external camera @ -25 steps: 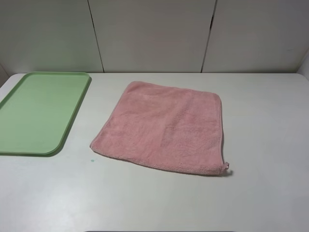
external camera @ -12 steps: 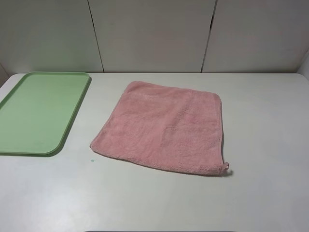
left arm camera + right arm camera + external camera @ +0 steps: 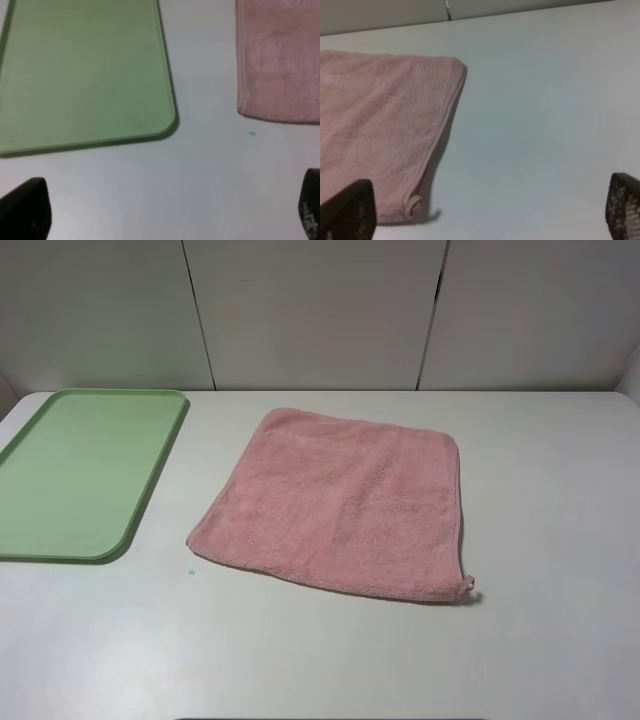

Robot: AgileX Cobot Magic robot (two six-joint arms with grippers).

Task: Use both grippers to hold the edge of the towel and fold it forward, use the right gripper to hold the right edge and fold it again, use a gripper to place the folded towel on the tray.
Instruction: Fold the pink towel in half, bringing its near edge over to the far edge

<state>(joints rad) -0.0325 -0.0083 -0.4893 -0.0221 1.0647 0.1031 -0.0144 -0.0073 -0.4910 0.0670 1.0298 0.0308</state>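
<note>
High camera looked down on whole table (image 3: 560, 640), tray (image 3: 80, 470) at nine o'clock of towel (image 3: 340, 500), left wrist close over both, right wrist close over towel's four-o'clock corner.

The tray (image 3: 70, 470) runs off the left edge of the high view. The wrist views crop the towel (image 3: 280, 60), and the left gripper (image 3: 167, 212) and right gripper (image 3: 485, 210) show only dark, cut-off tips of their jaws.

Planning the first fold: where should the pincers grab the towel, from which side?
Likely the towel's near hem, left pincer and right pincer at its front corners, from above: it lies flat, so only that thin edge offers a pinch.
</note>
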